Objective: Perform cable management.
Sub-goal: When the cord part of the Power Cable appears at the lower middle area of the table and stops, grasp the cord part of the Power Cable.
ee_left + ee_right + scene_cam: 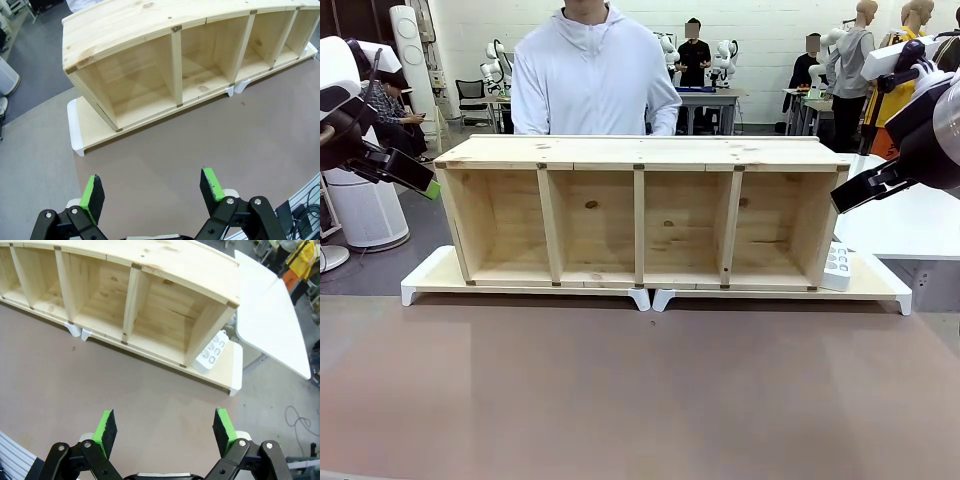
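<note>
The left gripper [152,187] and right gripper [165,427] gape empty. The power strip [212,352] beside the shelf [640,150] lies nearer the right.

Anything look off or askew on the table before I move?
Nothing stands out. The wooden shelf sits upright and square on its white risers, the white power strip lies beside its right end, and the left gripper and right gripper hang open.

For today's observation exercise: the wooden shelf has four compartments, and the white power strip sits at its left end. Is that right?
Not quite: the white power strip sits at the right end of the wooden shelf, as the front view shows. Four compartments stands.
</note>
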Controlling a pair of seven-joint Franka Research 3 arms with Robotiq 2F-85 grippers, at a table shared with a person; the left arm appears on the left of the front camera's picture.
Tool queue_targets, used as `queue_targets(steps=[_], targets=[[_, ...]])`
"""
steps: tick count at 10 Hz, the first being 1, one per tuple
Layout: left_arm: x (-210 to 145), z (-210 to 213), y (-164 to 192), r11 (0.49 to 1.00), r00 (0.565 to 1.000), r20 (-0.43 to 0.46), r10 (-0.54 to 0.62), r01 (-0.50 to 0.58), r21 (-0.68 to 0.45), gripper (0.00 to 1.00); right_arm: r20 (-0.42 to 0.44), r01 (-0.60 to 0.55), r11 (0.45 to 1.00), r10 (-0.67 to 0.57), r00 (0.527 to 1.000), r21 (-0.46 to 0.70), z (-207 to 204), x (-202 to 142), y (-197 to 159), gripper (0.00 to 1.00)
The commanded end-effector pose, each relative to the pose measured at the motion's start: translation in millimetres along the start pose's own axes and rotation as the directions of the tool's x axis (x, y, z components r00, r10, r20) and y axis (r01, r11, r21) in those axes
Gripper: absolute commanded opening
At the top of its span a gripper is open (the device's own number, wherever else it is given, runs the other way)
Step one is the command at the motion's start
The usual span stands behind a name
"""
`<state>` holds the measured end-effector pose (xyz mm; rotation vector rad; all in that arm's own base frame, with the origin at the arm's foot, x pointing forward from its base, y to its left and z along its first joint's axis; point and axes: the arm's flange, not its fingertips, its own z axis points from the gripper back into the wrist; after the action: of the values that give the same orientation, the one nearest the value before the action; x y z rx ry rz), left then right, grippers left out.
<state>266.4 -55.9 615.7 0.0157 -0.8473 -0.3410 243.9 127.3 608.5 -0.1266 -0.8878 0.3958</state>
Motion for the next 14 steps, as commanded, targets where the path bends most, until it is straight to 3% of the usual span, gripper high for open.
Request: queue_targets(steps=[1, 14], targets=[[0.3, -1.0, -0.6, 1.000, 1.000, -0.001, 0.001, -0.001, 0.001, 1.00, 0.009, 0.002, 1.000, -0.002, 1.000, 0.001, 0.0, 1.1, -0.6, 1.00], [0.3, -1.0, -0.6, 1.000, 1.000, -0.001, 0.001, -0.001, 0.001, 1.00, 0.009, 0.002, 1.000, -0.002, 1.000, 0.001, 0.0, 1.1, -0.6, 1.00]])
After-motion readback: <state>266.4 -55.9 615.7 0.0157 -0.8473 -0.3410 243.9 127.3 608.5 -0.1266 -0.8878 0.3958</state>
